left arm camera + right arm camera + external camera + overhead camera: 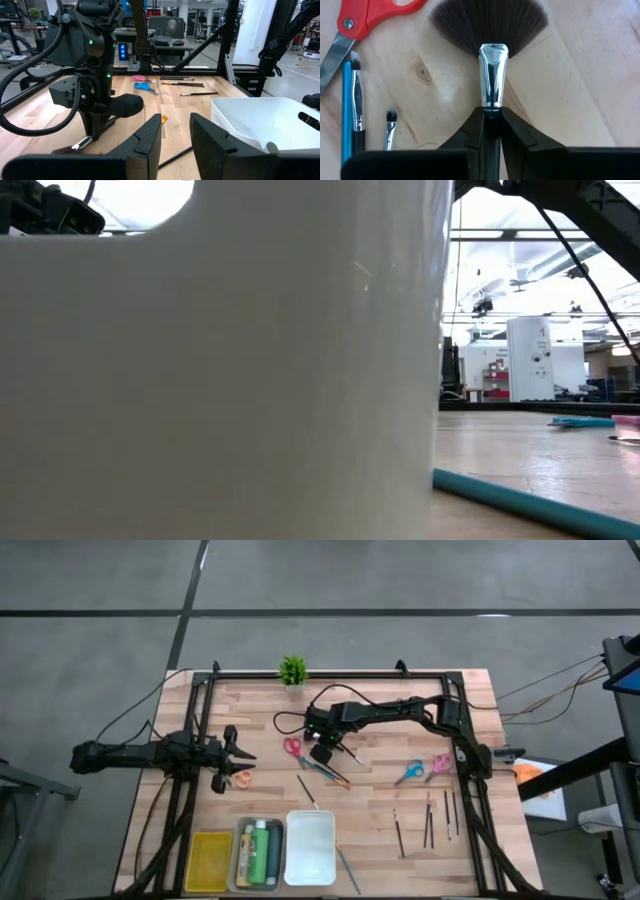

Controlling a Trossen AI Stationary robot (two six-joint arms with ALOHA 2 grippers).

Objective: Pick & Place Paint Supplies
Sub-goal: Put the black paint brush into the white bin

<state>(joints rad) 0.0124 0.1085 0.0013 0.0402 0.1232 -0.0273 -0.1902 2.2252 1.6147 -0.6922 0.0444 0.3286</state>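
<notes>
Running this from my desk, and the right claw (491, 122) is down on the tabletop (380, 790) around the middle, toward the far side, pinched tight on the fan brush with the dark bristles and shiny chrome ferrule (492, 60). The fingers grip the thin dark handle just behind the metal collar, and the bristles splay flat on the pale wood. I'd say that's the right spot to hold: the handle is stiff and skinny, so it's light but could pivot or slip if held farther back, and the soft hairs would only bend if squeezed.

Right beside it sit the red-handled scissors with steel blades (355, 27), a slim brush with a blue handle (346, 110) and two small dark-tipped detail brushes (390, 127), all close enough that I need a clean straight lift.

The left claw (175, 142) waits at the left side of the tabletop, fingers apart with nothing between them.

Toward the near edge there's a yellow rectangular tray (209, 861), a grey tray (240, 858) holding the green paint bottles (262, 852), and a glossy white plastic tray (310, 847). More thin brushes (428, 820) lie over on the right, near the blue-handled scissors (409, 772) and the pink-handled scissors (440, 764).
</notes>
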